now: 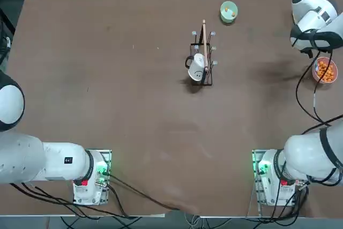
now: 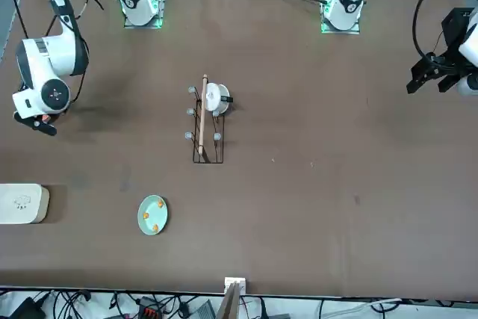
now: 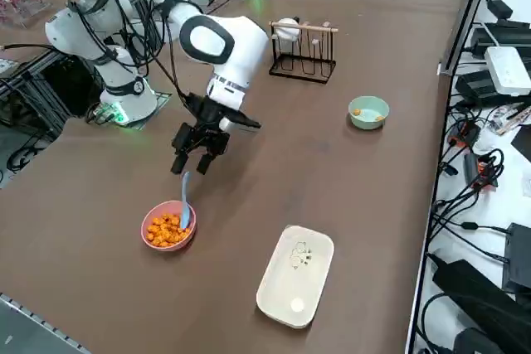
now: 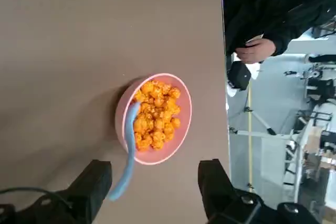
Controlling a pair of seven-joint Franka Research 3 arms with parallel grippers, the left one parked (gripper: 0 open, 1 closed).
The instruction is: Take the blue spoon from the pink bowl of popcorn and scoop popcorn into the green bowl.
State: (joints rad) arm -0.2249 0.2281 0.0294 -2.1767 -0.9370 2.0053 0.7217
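Pink bowl point(image 4: 153, 119) of popcorn point(image 4: 155, 120) sits just ahead of and below the right gripper point(image 4: 155, 184), whose jaws are spread wide, holding nothing. Blue spoon point(image 4: 127, 153) leans on the bowl's rim, handle reaching back toward one finger point(image 4: 94, 182), off-centre.
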